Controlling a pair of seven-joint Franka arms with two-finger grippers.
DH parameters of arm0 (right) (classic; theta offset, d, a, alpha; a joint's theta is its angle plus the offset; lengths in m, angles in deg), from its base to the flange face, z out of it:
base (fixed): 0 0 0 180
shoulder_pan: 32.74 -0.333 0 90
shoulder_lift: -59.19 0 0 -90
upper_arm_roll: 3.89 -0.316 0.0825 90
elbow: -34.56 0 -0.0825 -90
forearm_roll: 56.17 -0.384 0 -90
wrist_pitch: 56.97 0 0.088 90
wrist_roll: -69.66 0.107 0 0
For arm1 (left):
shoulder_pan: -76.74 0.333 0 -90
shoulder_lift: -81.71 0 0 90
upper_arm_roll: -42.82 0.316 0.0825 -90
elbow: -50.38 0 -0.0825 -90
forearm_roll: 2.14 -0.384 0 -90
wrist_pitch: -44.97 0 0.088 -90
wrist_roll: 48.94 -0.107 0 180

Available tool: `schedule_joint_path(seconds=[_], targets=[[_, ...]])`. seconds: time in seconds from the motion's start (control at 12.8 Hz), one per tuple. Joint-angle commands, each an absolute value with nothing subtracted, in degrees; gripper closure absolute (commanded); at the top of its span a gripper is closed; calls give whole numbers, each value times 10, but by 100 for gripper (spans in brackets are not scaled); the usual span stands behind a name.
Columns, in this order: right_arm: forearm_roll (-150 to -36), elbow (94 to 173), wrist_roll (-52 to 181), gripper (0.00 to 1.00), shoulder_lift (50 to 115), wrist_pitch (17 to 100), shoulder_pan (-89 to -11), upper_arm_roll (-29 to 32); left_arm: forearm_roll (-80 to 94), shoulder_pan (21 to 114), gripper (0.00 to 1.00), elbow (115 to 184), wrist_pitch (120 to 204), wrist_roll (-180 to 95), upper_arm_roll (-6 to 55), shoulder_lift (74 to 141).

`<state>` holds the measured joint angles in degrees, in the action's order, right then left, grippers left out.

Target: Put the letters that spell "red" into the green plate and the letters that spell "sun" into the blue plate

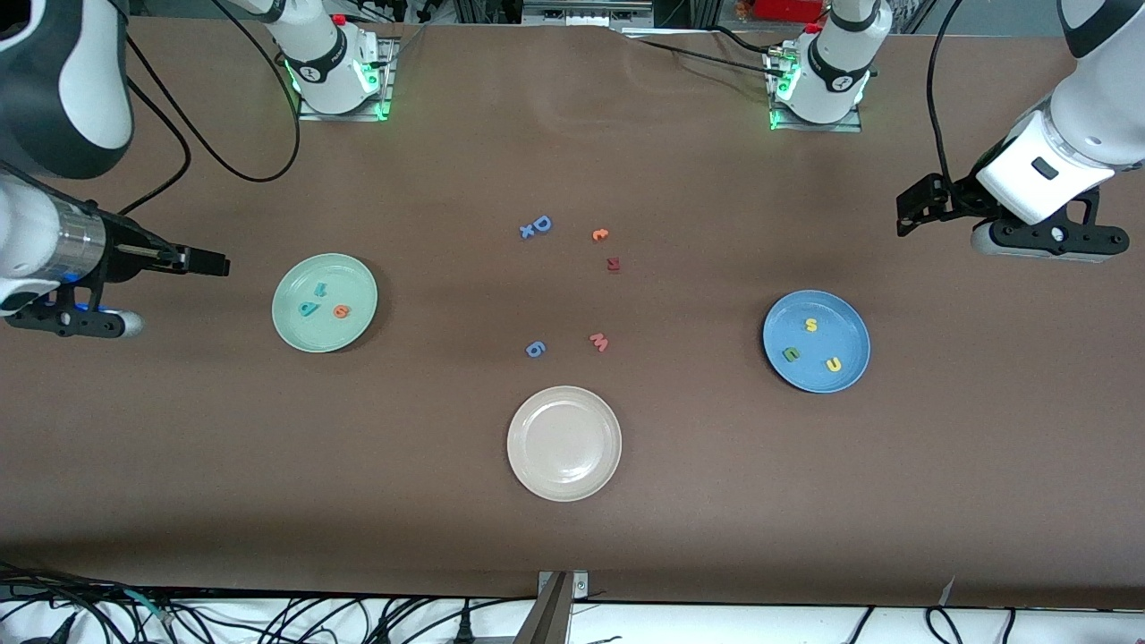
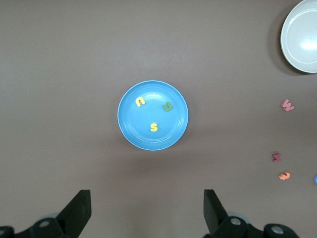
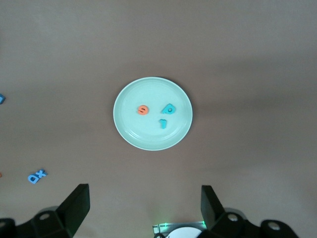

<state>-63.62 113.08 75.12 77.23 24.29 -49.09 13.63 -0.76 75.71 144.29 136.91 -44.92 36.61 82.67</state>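
1. The front camera looks down from high across the brown surface (image 1: 572, 537), facing both robot bases.
2. The left wrist camera looks straight down on the round mid-blue plate (image 2: 130, 130), also in the front view.
3. The right wrist camera looks straight down on the round pale mint-green plate (image 3: 130, 135), likewise shared.

robotics lab, two bench-mounted arm bases (image 1: 335, 67), trailing cables (image 1: 224, 152), brown table (image 1: 572, 537)

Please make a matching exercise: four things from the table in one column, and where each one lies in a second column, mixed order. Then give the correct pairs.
Things:
1. orange "e"
2. yellow "s"
3. pink "w"
4. cream-white plate

Places:
A. in the blue plate
B. holds no letters
C. in the green plate
D. on the bare table, between the plates

Pairs: 1-C, 2-A, 3-D, 4-B
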Motion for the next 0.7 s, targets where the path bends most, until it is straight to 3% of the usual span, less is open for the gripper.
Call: schedule_joint_path(seconds=[0.0,0.31,0.63], targets=[[-598,1161,748,1,734,277,-401,30,-10,756,0,1428,1356,-453,367,830],[-581,1281,748,0,665,385,-367,-7,-10,756,0,1428,1356,-453,366,830],[-571,1277,747,0,666,391,-357,-19,-10,756,0,1428,1356,-453,366,830]])
